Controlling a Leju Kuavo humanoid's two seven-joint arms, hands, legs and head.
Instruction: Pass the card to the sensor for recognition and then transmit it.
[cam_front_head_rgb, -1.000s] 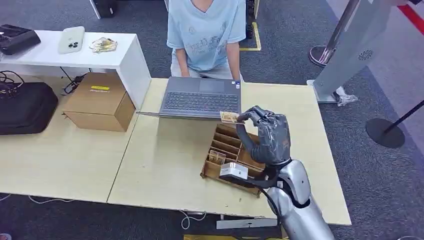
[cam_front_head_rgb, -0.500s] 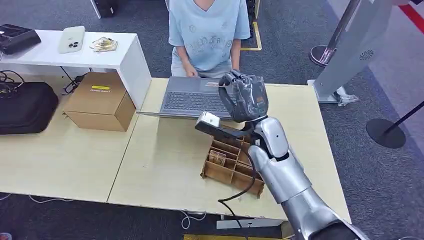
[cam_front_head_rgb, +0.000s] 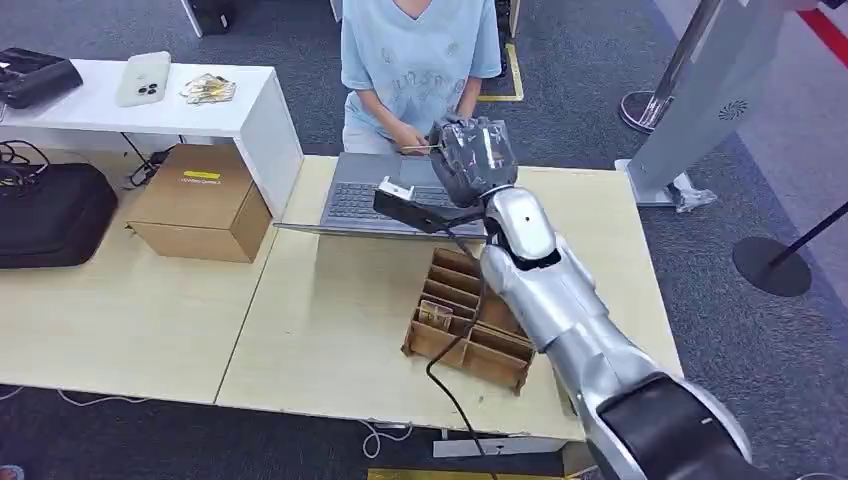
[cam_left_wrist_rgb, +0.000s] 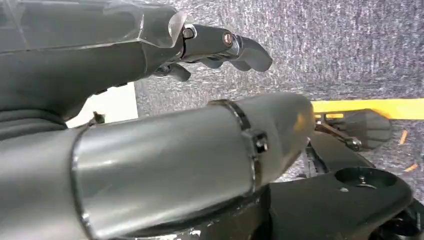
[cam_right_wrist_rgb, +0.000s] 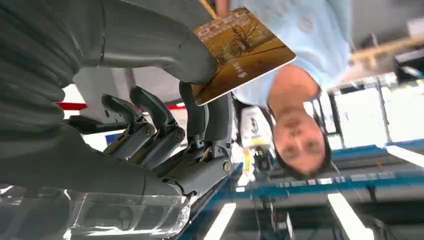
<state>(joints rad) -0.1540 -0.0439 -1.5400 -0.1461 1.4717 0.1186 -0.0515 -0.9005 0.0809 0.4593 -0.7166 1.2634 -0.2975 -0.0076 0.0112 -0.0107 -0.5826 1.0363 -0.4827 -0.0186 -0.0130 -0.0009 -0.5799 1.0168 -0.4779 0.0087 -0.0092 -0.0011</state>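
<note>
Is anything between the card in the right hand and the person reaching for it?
Nothing visible. The right hand holds the card out over the laptop, and the person's hand is right beside it.

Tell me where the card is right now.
The card is pinched in the right hand, raised over the far edge of the laptop, right at the person's hands across the table.
</note>
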